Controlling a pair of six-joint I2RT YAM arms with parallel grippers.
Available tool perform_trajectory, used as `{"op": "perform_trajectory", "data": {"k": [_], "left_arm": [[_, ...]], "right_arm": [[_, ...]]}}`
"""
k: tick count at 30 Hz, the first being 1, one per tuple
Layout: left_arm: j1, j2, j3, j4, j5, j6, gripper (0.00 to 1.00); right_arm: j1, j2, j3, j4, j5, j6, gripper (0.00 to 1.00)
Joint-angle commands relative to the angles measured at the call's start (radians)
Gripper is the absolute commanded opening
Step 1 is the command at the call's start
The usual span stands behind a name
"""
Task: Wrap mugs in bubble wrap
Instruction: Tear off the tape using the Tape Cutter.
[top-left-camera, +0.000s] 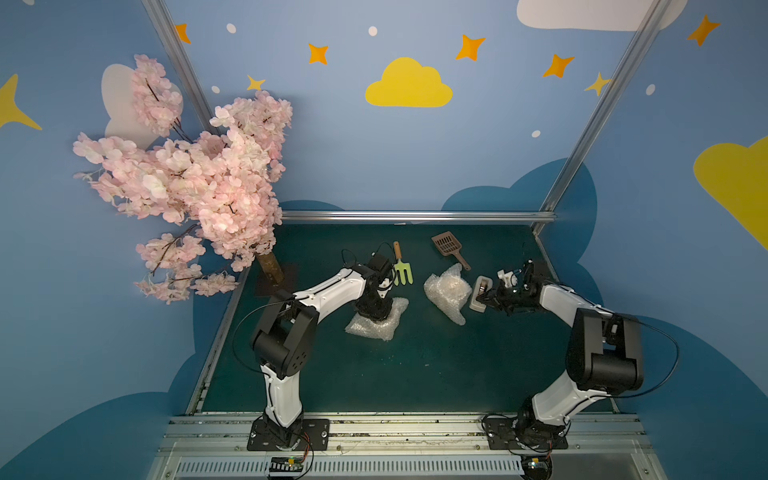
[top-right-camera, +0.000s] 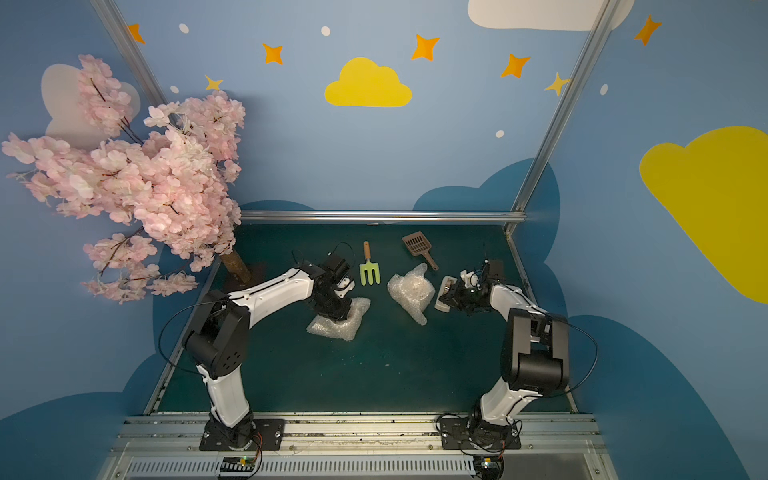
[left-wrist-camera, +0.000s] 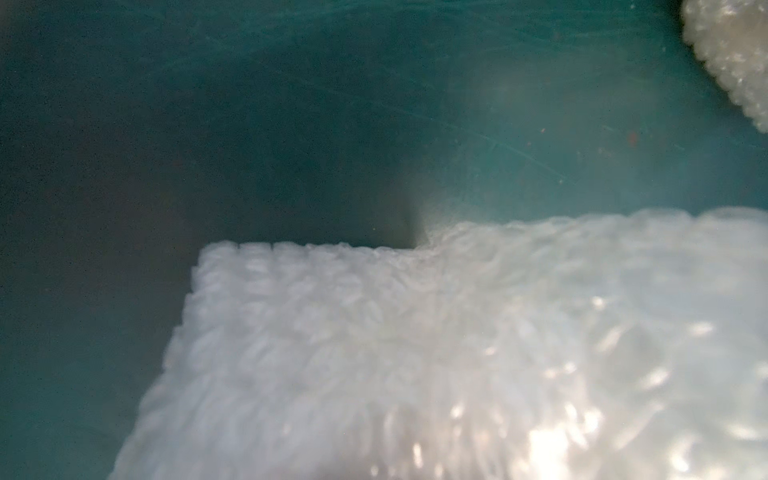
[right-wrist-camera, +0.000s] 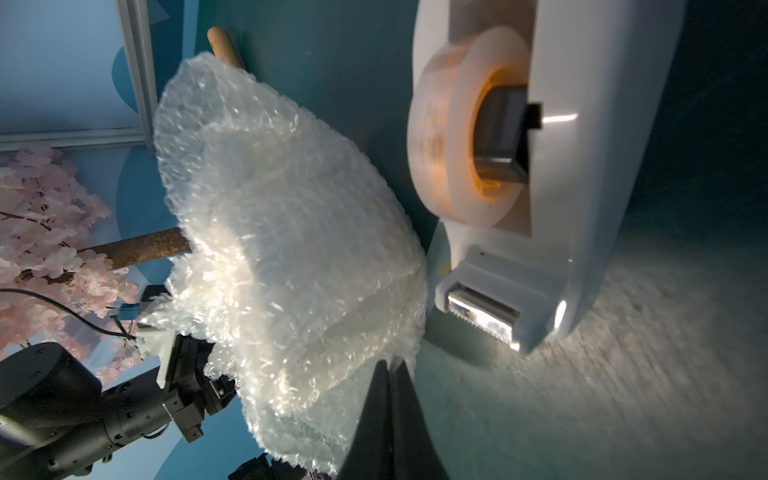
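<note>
Two bundles of bubble wrap lie on the green table. My left gripper (top-left-camera: 374, 313) presses straight down into the left bundle (top-left-camera: 392, 322); in the left wrist view the wrap (left-wrist-camera: 415, 353) covers its fingers. The right bundle (top-left-camera: 446, 291) stands crumpled and tall (right-wrist-camera: 291, 228), with a pale rounded bulk showing through it. No mug shows plainly; both are hidden. My right gripper (right-wrist-camera: 390, 365) is shut, its tips just to the right of the right bundle, with nothing visible between them. A white tape dispenser (right-wrist-camera: 582, 166) lies right beside it (top-left-camera: 477, 301).
A green garden fork (top-left-camera: 402, 270) lies behind the left bundle and a brown slotted scoop (top-left-camera: 446, 245) behind the right one. A pink blossom tree (top-left-camera: 199, 187) with its trunk (top-left-camera: 270, 268) stands at the back left corner. A metal rail (top-left-camera: 415, 216) bounds the far edge.
</note>
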Motion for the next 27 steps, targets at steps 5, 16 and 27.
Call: {"op": "perform_trajectory", "data": {"k": [5,16,27], "left_arm": [[0.002,-0.009,-0.023,-0.041,-0.01,-0.001,0.2],[0.002,-0.004,-0.021,-0.044,-0.01,0.001,0.2],[0.002,-0.001,-0.024,-0.041,-0.014,-0.013,0.26]], "right_arm": [[0.012,0.028,-0.045,0.04,0.039,-0.005,0.0],[0.003,0.052,-0.075,0.047,0.053,-0.025,0.0],[0.002,0.117,-0.042,-0.015,0.138,-0.026,0.0]]}}
